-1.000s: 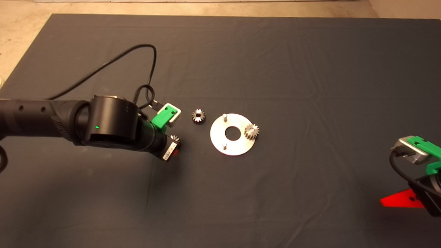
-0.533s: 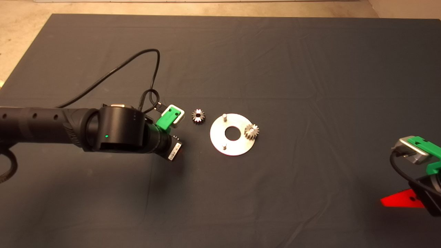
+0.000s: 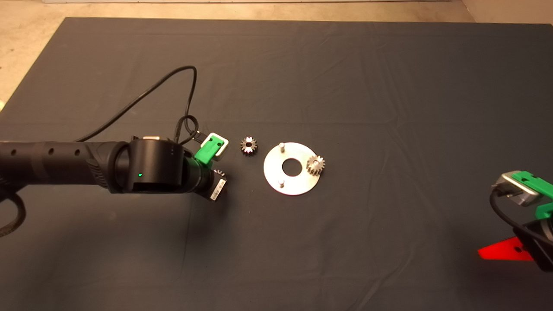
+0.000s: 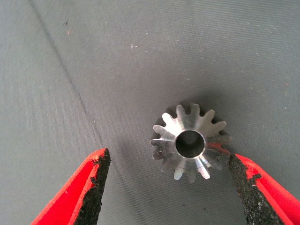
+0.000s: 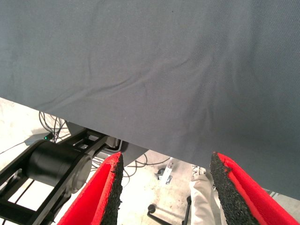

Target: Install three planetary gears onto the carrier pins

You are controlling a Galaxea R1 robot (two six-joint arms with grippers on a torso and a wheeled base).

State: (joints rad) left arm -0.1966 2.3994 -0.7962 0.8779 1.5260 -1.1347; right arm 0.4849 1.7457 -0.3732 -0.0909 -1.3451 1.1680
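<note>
The left tool [image 4: 166,187] points down at the mat [image 3: 345,86] left of centre, fingers spread wide around a gear [image 4: 191,142] lying flat, hole up. Right of it lies another gear [image 3: 248,145], then the disc [image 3: 292,185] with a third gear [image 3: 316,164] on a pin. The right tool [image 5: 164,187] waits lower right, spread.

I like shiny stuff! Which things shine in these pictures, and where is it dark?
Left wrist view: the gear between the open left tool gleams on its face, a soft shadow darkening the mat beside it. Head view: the silver disc glows brightest; shadow pools under the left arm.
</note>
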